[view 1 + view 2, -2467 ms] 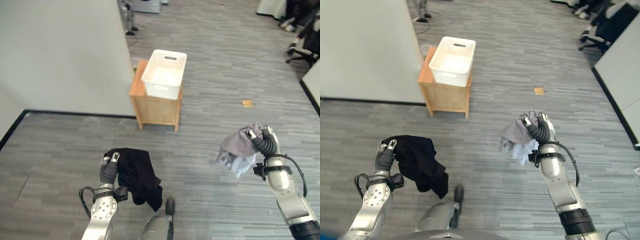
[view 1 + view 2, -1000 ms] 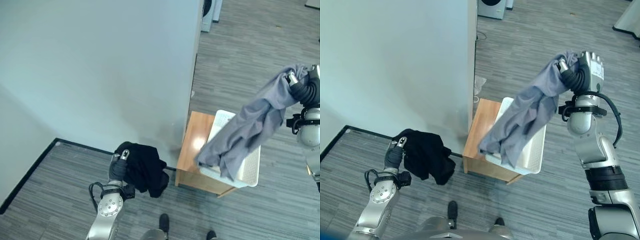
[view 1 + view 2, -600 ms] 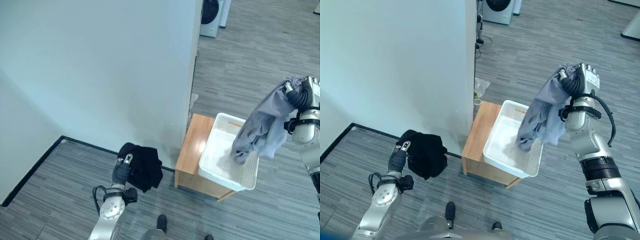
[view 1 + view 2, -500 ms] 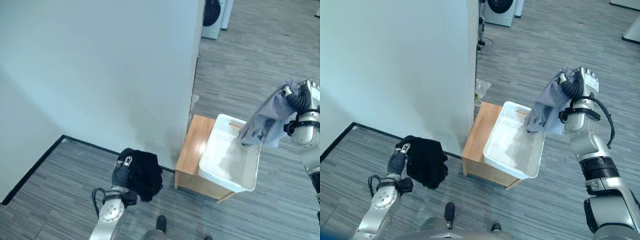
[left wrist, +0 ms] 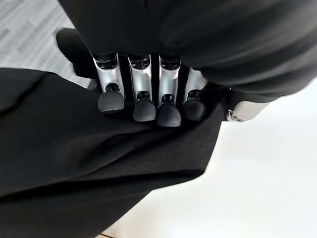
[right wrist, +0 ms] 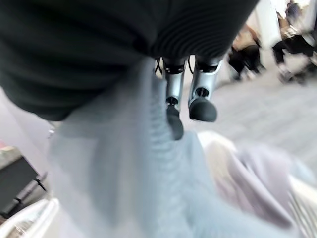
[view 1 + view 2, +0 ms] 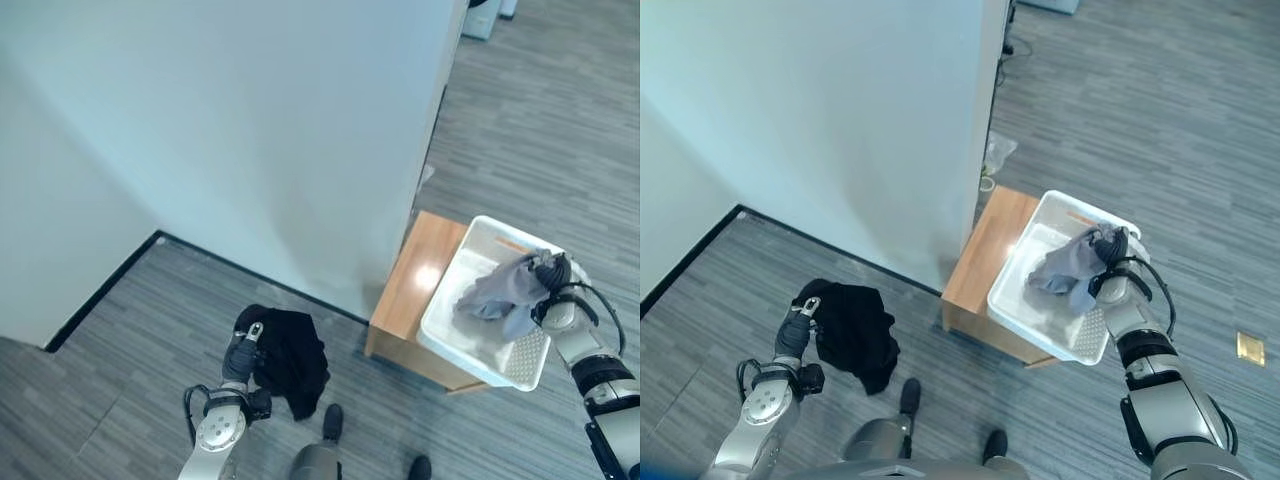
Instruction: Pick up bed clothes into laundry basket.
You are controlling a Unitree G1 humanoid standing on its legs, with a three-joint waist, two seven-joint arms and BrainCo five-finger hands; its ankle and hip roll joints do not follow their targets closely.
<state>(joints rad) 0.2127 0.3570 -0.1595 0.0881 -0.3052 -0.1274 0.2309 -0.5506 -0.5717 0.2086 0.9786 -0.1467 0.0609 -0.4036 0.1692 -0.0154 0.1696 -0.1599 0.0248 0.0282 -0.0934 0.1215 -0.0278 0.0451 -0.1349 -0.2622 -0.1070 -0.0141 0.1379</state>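
— So where is the grey garment (image 7: 1068, 266)?
— Bunched inside the white laundry basket (image 7: 1038, 300), which sits on the small wooden surface (image 7: 985, 255). The right robot hand (image 7: 1110, 250) is down over the basket, its fingers curled into the cloth.
— And the left robot hand (image 7: 792, 338)?
— Low over the floor, fingers (image 5: 140, 94) clenched round a black garment (image 7: 855, 328) that hangs from it.

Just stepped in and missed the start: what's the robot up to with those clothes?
It is loading laundry. The right hand is down in the white laundry basket on the small wooden stand, fingers curled in the grey garment. The left hand grips a black garment, held low above the floor, left of the stand.
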